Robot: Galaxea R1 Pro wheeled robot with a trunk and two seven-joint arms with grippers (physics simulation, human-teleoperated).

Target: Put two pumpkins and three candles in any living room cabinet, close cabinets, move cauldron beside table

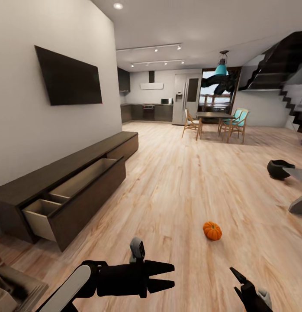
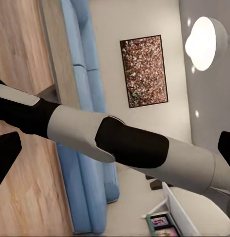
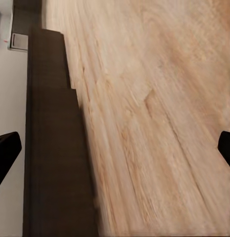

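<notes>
**One pumpkin on the floor, drawer open and waiting**

The robot stands in the living room and looks down the long wood floor. A small orange pumpkin [image 1: 212,230] sits on the floor at about 1 o'clock from the robot, a little way ahead of its arms. It is upright, with its short dark stem on top. It is round, so it has no long side to speak of.

The long dark cabinet [image 1: 60,173] runs along the wall from 9 o'clock toward 11 o'clock. Its long side points away down the room, toward the kitchen. One wide drawer [image 1: 75,184] is pulled out. The part of the inside I can see looks bare, but the near corner is hidden by the drawer front.

The black cauldron [image 1: 278,169] is at about 2 o'clock, well apart from the pumpkin. It seems tipped, with its mouth facing partly sideways. It sits just beside a grey thing at the edge of the picture, which may be the table, but I cannot tell.

The left gripper [image 1: 166,276] is wide open and holds nothing. Its fingers point to 3 o'clock, across the robot's front. The right gripper [image 1: 240,278] is low at about 2 o'clock. Its tips sit wide apart in the right wrist view, and it holds nothing.

I think most of the job is left. This pumpkin must go in the drawer. I see no other pumpkin and no candles here. The drawer must be shut at the end.
</notes>
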